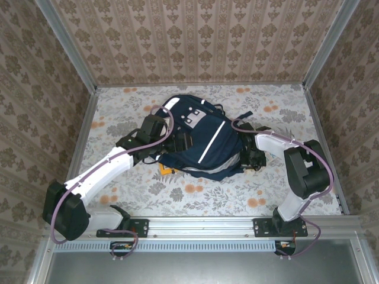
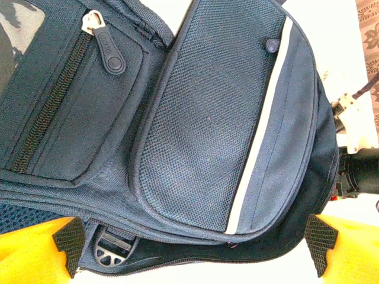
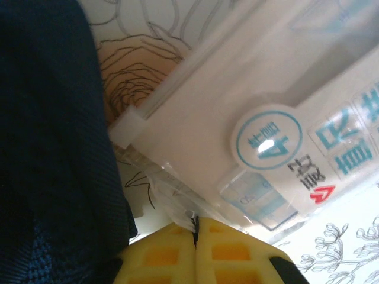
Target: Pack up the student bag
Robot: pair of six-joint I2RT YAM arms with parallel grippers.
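On the left, the left end effector [image 2: 196, 242] hangs at the left side of the student bag [image 1: 204, 139]. Its black pads [image 2: 71, 242] stand far apart and hold nothing. I think it waits like this so that it can take the fabric and keep an opening wide, or steady the bag, when something goes in.

The bag lies flat in the middle of the flowered table [image 1: 284, 106], its front up, so the mesh pocket [image 2: 207, 118] and the white stripe [image 2: 260, 130] face the left wrist camera. Lying flat, it cannot fall over, but its openings are slack.

On the right, the right end effector [image 3: 195, 236] is low on the table, just beside the right side of the bag. Its yellow fingers are pressed together, and the thin crumpled edge of a clear plastic packet [image 3: 237, 148] with teal print seems caught between them. The packet lies flat on the table, so a pinch on its edge looks the easiest way to lift it. Such a hold is small, and the smooth film could slip out.
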